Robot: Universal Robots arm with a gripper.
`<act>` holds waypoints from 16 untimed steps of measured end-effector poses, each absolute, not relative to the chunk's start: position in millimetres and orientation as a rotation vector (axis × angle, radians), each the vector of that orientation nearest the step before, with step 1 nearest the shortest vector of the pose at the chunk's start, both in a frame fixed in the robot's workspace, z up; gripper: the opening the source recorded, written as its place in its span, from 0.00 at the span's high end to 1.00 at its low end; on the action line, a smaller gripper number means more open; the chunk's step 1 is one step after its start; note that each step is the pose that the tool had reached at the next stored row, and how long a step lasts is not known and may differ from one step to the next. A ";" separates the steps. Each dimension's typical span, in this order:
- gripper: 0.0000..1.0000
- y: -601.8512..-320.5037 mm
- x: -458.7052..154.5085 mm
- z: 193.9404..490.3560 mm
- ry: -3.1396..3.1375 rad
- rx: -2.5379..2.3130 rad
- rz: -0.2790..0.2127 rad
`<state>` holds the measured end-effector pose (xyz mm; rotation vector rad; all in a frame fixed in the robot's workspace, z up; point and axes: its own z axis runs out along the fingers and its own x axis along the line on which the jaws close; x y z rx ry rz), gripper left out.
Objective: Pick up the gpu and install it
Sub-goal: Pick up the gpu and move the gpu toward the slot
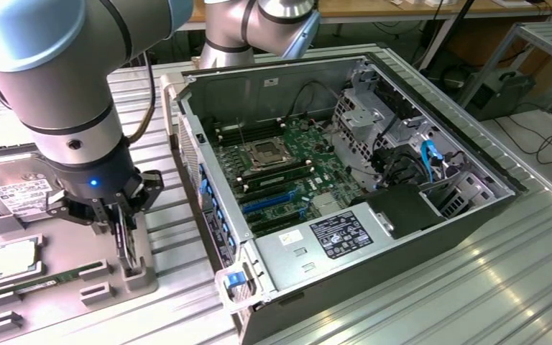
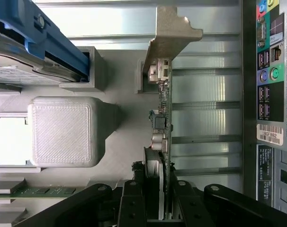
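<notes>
The gpu [image 2: 165, 101] has a dull metal bracket [image 2: 174, 28]; the block [image 2: 63, 132] is matt plastic.

Room log | I see a ribbed metal bench [image 1: 506, 280] | wooden desk [image 1: 382, 10] behind | metal-frame rack [image 1: 548, 32] at the exterior view's right | cables [image 1: 537, 144] on the pale floor [image 1: 516, 126]

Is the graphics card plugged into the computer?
No: the gpu stands in the grey tray beside the case, in the gripper.
</notes>
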<state>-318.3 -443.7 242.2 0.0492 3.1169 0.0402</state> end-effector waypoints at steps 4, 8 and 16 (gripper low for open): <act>0.73 -443.7 -318.3 245.9 3.117 0.049 0.040; 0.73 -443.7 -318.2 250.4 3.117 0.049 0.040; 0.73 -443.8 -318.2 258.2 3.117 0.049 0.040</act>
